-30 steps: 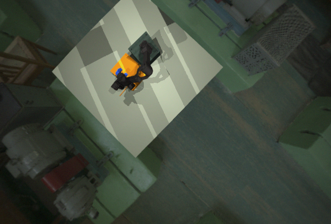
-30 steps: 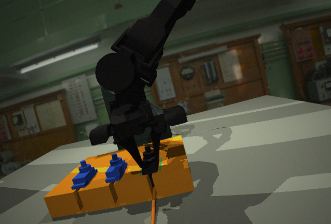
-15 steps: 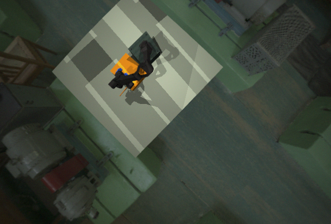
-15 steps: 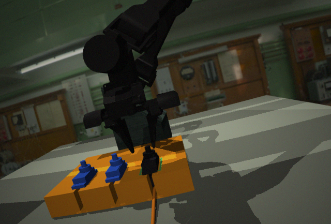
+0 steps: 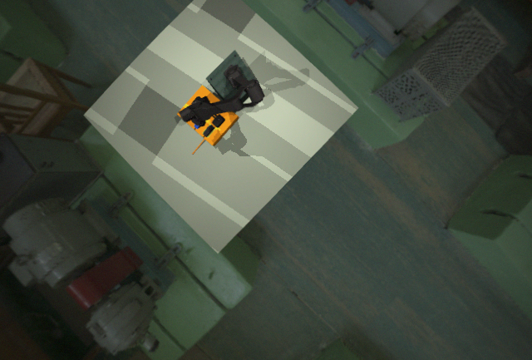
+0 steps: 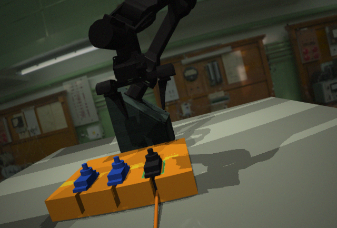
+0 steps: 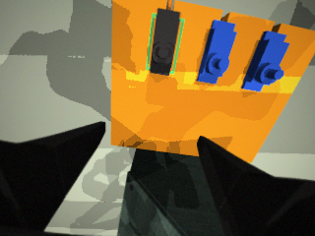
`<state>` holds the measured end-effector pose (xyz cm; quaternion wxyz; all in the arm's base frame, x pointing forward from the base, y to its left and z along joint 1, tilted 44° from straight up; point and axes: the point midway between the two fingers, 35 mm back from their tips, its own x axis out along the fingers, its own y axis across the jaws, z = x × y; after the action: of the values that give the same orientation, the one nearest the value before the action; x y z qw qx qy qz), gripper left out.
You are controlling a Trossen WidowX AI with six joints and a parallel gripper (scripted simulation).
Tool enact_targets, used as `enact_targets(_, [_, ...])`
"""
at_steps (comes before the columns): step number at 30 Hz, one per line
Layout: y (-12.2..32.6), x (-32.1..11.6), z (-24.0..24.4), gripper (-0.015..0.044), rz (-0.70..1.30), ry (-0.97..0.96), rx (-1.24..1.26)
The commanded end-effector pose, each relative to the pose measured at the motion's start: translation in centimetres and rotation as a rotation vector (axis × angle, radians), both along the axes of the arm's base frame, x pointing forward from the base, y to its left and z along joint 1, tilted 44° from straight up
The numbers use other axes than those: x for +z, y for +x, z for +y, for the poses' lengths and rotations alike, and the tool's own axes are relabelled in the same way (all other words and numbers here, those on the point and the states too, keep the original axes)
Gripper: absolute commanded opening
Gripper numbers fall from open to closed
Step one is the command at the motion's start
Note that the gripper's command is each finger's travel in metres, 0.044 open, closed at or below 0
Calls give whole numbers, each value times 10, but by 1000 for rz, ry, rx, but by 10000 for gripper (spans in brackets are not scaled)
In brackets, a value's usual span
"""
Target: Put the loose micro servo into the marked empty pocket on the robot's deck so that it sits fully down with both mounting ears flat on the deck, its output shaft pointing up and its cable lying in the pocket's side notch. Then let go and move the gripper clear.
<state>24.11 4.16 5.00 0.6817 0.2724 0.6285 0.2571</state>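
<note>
Your gripper (image 5: 209, 110) (image 6: 145, 113) (image 7: 153, 133) has its fingers wide apart, holding nothing. In the wrist view, the black servo (image 5: 209, 130) (image 6: 152, 165) (image 7: 164, 41) is at twelve o'clock from them, standing in the green-marked pocket, shaft upward.

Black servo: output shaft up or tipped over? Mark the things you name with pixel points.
Shaft up. In the exterior view the black servo (image 5: 219, 120) (image 6: 152, 165) (image 7: 165, 41) stands upright inside the green outline (image 6: 164, 167) (image 7: 180, 46), its round shaft on top.

Deck shared by high overhead and low close views.
</note>
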Motion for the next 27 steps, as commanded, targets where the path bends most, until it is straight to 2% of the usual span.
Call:
enact_targets(1, [-9,2,-1,440,-1,-3,5])
enact_targets(9, [-6,35,-34,440,2,-1,1])
enact_targets(27, [-6,36,-35,440,2,-1,1])
